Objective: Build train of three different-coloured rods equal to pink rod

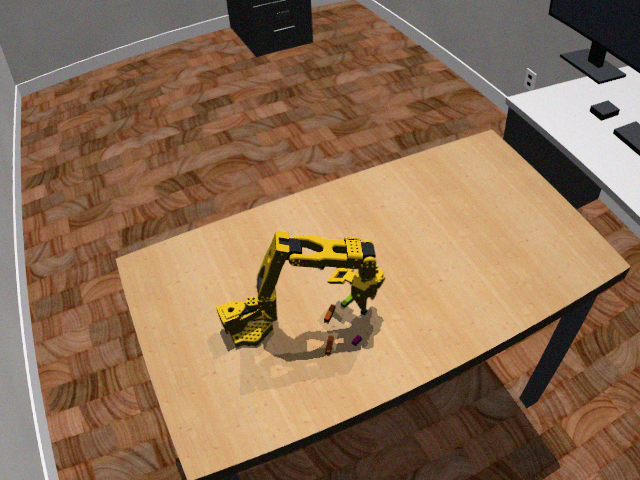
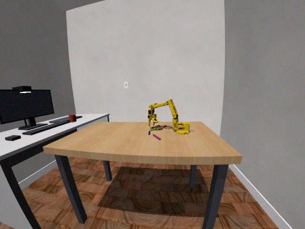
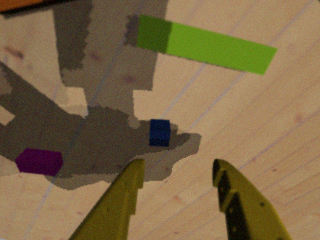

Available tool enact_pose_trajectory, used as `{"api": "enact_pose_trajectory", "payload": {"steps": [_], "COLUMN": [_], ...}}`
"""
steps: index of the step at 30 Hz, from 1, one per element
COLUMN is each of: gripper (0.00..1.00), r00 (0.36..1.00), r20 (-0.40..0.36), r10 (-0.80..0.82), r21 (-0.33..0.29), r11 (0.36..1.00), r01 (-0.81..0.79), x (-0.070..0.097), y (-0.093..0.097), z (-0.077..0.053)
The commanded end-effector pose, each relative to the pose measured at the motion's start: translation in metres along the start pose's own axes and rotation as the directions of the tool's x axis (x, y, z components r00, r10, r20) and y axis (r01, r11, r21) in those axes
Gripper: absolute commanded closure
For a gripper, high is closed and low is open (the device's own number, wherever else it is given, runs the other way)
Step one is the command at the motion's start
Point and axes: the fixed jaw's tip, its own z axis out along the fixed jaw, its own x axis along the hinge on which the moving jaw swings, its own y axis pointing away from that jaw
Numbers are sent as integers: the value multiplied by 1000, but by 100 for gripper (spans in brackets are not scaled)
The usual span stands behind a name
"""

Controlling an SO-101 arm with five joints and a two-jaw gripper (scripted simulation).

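My gripper [image 3: 176, 167] hangs fingers down, low over the table, open with nothing between the fingers. In the wrist view a small blue rod [image 3: 160, 132] lies flat just beyond the fingertips, slightly left of the gap and apart from both fingers. A lime rod [image 3: 207, 45] lies flat farther ahead. A short magenta rod [image 3: 39, 161] lies in shadow at the left. The edge of an orange rod [image 3: 25, 4] shows at the top left. In the top view the gripper [image 1: 363, 308] is beside the lime rod [image 1: 346, 300] and the orange rod [image 1: 329, 313]. A pink rod [image 2: 156, 136] lies apart in the exterior view.
Another orange-brown rod [image 1: 329, 344] and the magenta rod [image 1: 356, 339] lie in the arm's shadow toward the table's front edge. A short purple rod [image 2: 149, 132] lies near the pink one. The arm's base [image 1: 242, 320] stands to the left of the rods.
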Motion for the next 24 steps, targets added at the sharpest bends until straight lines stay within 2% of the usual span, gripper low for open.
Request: {"api": "enact_pose_trajectory", "payload": {"steps": [1,10,24], "gripper": [81,81,81], "r00": [998,998,998], "r20": [-70,-70,-70], "r10": [-9,-9,-9], "r21": [57,57,57], "r11": [998,998,998], "r01": [13,13,13], "x": [7,7,7], "y": [-7,-7,-7], "z": [-9,2,3]}}
